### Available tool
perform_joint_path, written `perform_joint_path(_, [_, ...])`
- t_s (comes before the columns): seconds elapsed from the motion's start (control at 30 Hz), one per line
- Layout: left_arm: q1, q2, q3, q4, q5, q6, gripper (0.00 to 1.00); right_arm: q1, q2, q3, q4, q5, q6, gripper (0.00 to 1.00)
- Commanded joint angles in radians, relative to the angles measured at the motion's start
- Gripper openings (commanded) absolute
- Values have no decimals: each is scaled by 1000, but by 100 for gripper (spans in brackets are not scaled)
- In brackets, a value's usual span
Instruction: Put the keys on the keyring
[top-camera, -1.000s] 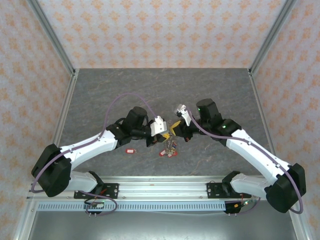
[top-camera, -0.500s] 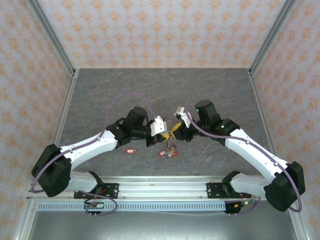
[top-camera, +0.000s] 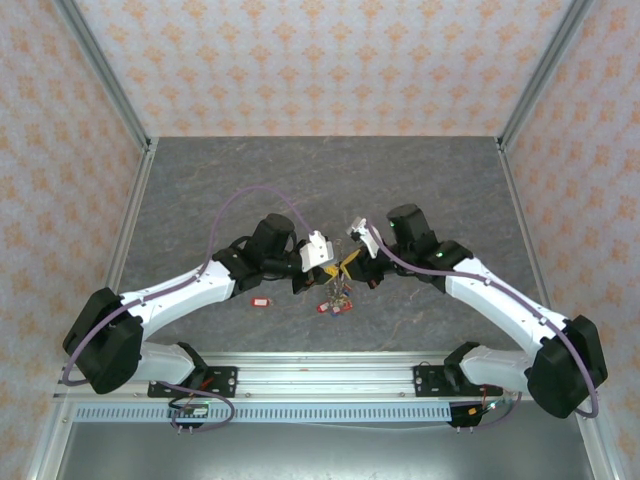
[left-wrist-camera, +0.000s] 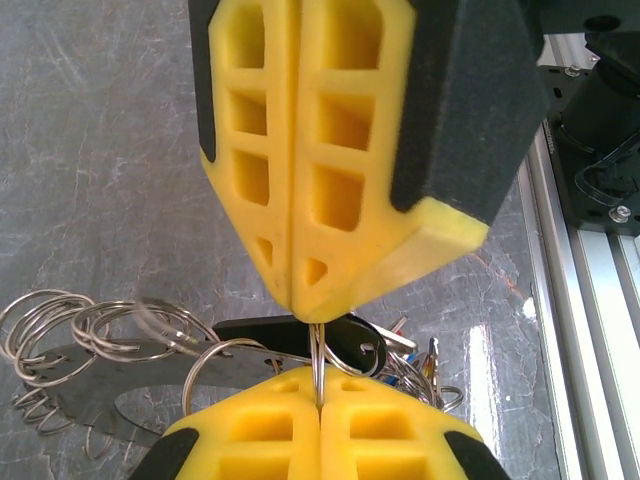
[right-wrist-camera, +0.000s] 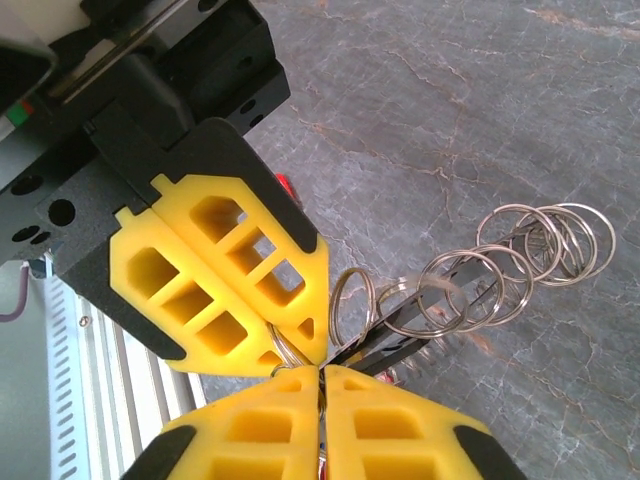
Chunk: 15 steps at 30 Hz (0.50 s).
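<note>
My two grippers meet tip to tip over the middle of the table. My left gripper (left-wrist-camera: 320, 404) is shut on a thin metal ring of the keyring (left-wrist-camera: 318, 365), whose bunch of keys (top-camera: 335, 298) hangs below the fingers. My right gripper (right-wrist-camera: 322, 372) is shut at the same spot, pinching that ring too. Several loose rings (right-wrist-camera: 520, 250) are strung along a dark strip leading away from the tips. A second key with a red tag (top-camera: 260, 301) lies on the table left of the bunch.
The grey stone-patterned table (top-camera: 320, 180) is ringed by patterned walls. An aluminium rail (top-camera: 320, 375) with both arm bases runs along the near edge. The left arm's purple cable (top-camera: 250, 195) loops above its wrist.
My right gripper has come down a little and has loosened and closed again. The hanging bunch of keys swung slightly left. My left arm has held still.
</note>
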Motion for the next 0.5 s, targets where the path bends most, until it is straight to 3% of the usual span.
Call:
perform_joint_path(0.0, [-7,-30,7,86,32,-18,0,-3,-12,-19,49,3,23,14])
perform_joint_path(0.3, [-7,-23,11,89,33,-18,0,-4,-23,-45,50,-47,18,26])
perform_joint_path(0.47, [-6,-26,4,109,39,-32,0,-3,-12,-50,68,-76,33,27])
